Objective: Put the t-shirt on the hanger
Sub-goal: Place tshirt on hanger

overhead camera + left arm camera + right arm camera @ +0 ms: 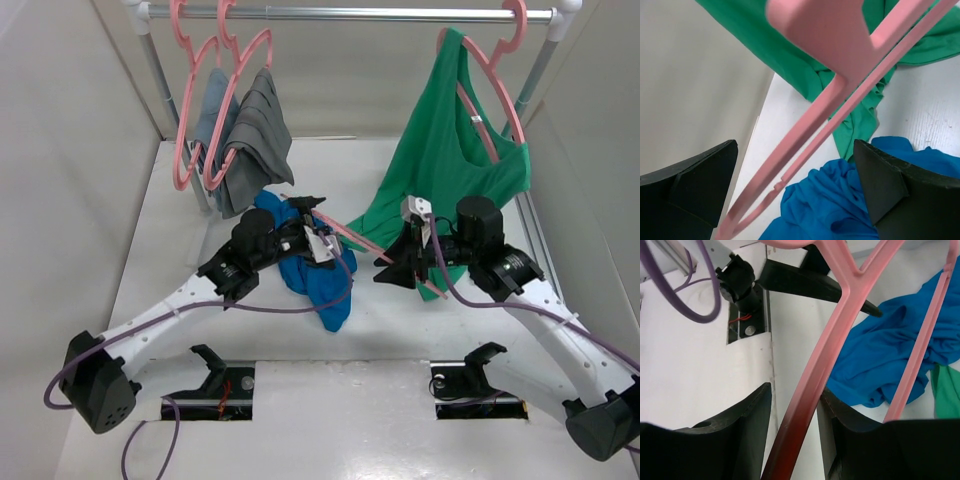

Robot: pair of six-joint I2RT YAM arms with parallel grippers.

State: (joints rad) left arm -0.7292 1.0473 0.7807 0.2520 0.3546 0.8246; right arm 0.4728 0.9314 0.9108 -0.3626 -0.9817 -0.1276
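Right hand [794, 400] is clamped on one bar of the pink hanger [840, 330], low down by the hem of the green top [450, 150] that hangs from the rail [350, 14]. Left hand [795, 147] has its fingers spread wide, and the hanger's arms pass between them without touching either one. Just left of the green top's hem, the blue t-shirt [325, 290] lies crumpled on the bench [180, 200], with the hanger's frame slanting above it.

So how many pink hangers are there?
4: two at the rail's left with grey clothes, one right under the green top, the loose hanger between both arms. More may hide.
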